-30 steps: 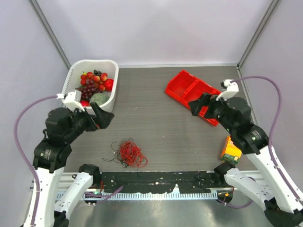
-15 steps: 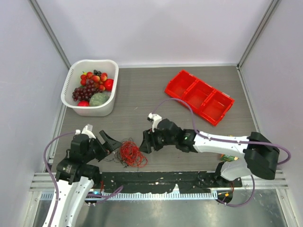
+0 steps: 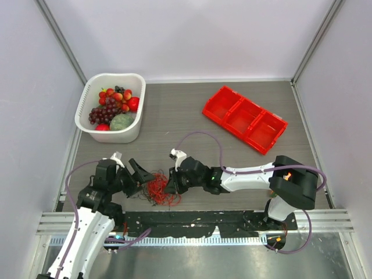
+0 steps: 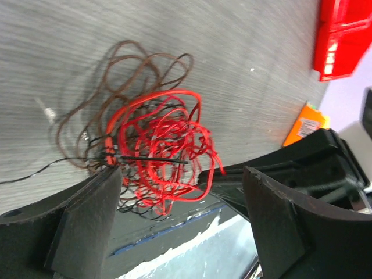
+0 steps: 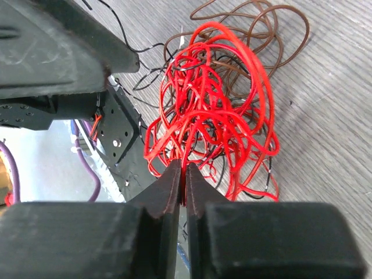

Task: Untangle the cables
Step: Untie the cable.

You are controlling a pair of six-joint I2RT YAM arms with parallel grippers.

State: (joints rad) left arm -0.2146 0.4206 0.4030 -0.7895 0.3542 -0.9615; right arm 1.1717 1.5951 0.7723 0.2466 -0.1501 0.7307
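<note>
Closure on my right side is the news. A second ago both my arms hung high and well apart, jaws spread. Half a second ago they had dropped to either side of the cables (image 3: 158,187). Now my right gripper (image 3: 170,183) has pinched nearly flat on a red loop at the clump's 3 o'clock edge, and the right wrist view shows the strand running down between the pads. My left gripper (image 3: 142,179) has crept in at 9 o'clock and stands wide, the tangle sitting in the gap between its fingers with nothing clamped. I judge one anchor set and the second still wanting; no strand looks drawn out yet.

The cables lie on the table (image 3: 192,133) toward 6 o'clock, close to its near edge, between my two wrists. As a clump it points nowhere firmly. From above it looks faintly stretched from 10 to 4 o'clock, red loops massed toward 3, thin dark strands straying toward 8 or 9 o'clock.
</note>
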